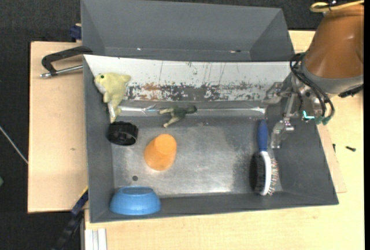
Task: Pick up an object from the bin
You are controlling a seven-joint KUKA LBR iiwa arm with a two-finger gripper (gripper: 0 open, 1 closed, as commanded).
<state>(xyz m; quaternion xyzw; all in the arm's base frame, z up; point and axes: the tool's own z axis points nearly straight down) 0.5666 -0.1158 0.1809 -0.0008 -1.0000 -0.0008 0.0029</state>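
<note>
My gripper [284, 120] hangs at the bin's right side, close to the back wall. Just left of it and below lies a hairbrush [263, 169] with a blue handle and a black head with white bristles, the handle pointing up toward the gripper. Nothing shows in the gripper's hold.
A small green toy figure [178, 114] lies by the back wall. An orange cup [160, 152] lies on its side left of centre, with a black round cap [122, 133] beside it. A yellow-green plush toy [113, 90] fills the back left corner, a blue bowl [135, 201] the front left.
</note>
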